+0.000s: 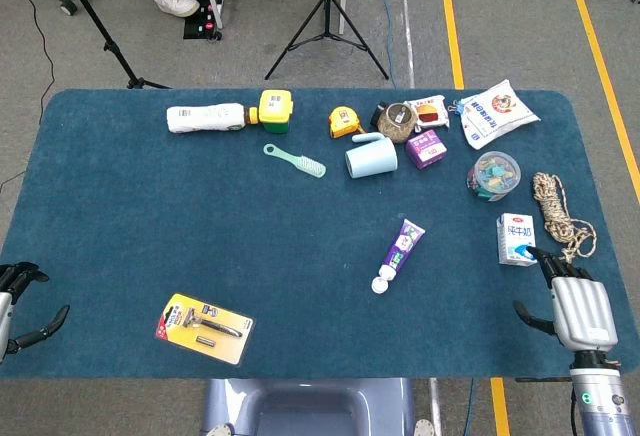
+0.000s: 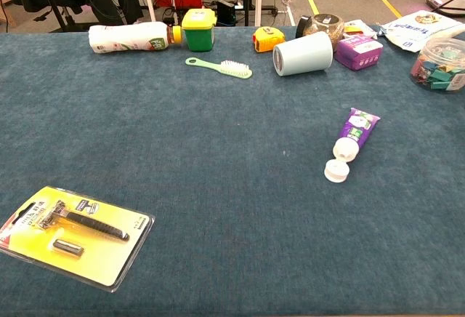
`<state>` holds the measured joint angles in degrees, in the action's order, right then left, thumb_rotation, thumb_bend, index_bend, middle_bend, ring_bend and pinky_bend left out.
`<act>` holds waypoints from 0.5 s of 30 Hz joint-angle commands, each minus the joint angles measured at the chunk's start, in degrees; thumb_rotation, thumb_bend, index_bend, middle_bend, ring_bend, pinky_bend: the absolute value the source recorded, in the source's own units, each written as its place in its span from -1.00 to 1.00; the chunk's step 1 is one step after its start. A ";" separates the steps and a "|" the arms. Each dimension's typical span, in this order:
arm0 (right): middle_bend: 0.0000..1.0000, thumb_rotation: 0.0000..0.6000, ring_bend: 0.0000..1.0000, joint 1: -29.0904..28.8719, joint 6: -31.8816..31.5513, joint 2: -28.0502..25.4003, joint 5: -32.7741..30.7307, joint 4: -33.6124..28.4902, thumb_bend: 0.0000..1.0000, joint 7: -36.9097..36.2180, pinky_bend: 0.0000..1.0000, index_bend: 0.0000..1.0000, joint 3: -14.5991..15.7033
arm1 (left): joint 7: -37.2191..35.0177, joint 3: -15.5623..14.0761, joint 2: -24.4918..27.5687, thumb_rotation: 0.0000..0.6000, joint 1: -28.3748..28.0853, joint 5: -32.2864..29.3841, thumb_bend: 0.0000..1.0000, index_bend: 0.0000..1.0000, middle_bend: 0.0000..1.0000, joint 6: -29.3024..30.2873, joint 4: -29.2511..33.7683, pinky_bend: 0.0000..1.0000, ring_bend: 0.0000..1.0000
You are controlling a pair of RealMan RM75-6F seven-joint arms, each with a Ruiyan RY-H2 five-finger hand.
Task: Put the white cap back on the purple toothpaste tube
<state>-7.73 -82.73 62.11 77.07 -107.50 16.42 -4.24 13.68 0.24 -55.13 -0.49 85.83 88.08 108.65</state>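
Note:
The purple toothpaste tube lies on the blue table, its white neck pointing toward the near edge. The white cap rests on the cloth just off the tube's neck, open side up in the chest view. My right hand hovers at the near right corner, fingers extended, holding nothing, well to the right of the tube. My left hand sits at the near left edge, fingers apart and empty. Neither hand shows in the chest view.
A razor in a yellow pack lies near left. A small milk carton and a coil of rope lie by my right hand. A blue cup, green hairbrush, clip jar and other items line the far side.

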 commanded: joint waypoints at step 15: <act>-0.46 0.73 -0.30 -0.23 0.74 0.10 0.48 1.11 -0.38 -2.16 -0.31 -0.66 -0.79 | 1.29 0.43 1.18 -0.01 -0.32 -0.38 -0.52 -0.31 -0.42 -0.14 1.97 -0.30 -0.56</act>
<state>-7.89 -82.09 62.28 77.45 -106.46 14.40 -4.97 14.90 0.60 -54.01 -0.83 85.49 87.84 110.53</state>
